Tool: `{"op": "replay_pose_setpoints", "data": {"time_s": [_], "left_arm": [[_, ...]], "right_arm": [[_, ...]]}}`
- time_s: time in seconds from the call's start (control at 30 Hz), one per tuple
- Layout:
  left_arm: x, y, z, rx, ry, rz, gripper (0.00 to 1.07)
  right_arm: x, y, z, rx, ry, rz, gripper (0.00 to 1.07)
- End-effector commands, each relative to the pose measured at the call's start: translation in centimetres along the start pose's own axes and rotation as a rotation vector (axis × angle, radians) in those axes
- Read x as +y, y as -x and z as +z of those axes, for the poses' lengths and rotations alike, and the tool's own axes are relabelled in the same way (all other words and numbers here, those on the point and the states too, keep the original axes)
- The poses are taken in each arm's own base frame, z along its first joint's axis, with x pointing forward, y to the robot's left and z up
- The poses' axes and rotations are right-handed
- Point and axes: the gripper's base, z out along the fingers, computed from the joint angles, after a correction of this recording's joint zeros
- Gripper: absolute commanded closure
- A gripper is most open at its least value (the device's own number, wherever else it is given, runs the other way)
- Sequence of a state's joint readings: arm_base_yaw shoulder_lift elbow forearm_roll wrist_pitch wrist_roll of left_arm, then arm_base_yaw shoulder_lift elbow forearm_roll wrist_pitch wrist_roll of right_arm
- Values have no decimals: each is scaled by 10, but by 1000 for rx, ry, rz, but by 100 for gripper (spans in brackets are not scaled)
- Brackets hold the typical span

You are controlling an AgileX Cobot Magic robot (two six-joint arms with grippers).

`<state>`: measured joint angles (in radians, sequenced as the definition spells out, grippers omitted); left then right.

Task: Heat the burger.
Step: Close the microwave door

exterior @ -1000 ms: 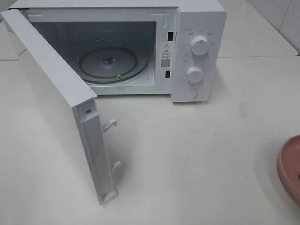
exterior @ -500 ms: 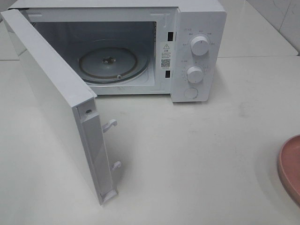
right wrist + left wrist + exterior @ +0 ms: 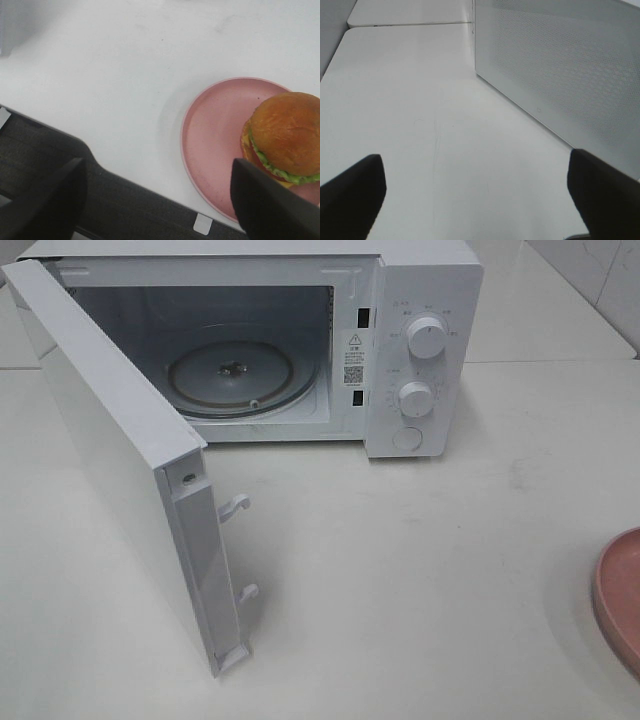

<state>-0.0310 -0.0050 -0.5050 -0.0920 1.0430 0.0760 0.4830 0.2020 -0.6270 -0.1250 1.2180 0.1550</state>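
Burger [image 3: 286, 137] on pink plate [image 3: 215, 135], just below right hand [image 3: 160, 200], off to one finger's side. Right hand spread wide, holding nothing; left hand [image 3: 480, 192] likewise, beside microwave door [image 3: 560, 75]. Centre over bun, descend, grip gently. Microwave [image 3: 330, 340] already open.

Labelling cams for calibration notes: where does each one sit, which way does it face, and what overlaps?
Exterior high: mounted high, looks down on the microwave, door open, and the table; no robot part shows.
Left wrist: on the left arm, looks low along the table at the perforated door; open left gripper fingertips show.
Right wrist: on the right arm, looks down at the burger on the pink plate; open right gripper.
Shared: exterior and right wrist both catch the plate's rim; exterior and left wrist, the door.
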Motion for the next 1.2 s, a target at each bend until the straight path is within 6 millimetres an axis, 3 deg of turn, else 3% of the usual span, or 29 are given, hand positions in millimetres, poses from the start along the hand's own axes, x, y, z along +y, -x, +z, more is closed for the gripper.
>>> {"op": "replay_pose_setpoints", "data": {"time_s": [0.03, 0.27, 0.67, 1.2], "left_arm": [[-1, -1, -2, -23, 0, -8, 17], [-1, -1, -2, -23, 0, -8, 17], [-1, -1, -2, -23, 0, -8, 17], [-1, -1, -2, -23, 0, -8, 17]], "right_arm": [[0, -5, -2, -59, -34, 30, 31], [4, -19, 6, -90, -75, 111, 31], [11, -29, -1, -275, -112, 212, 31], [13, -27, 4, -291, -94, 232, 32]]}}
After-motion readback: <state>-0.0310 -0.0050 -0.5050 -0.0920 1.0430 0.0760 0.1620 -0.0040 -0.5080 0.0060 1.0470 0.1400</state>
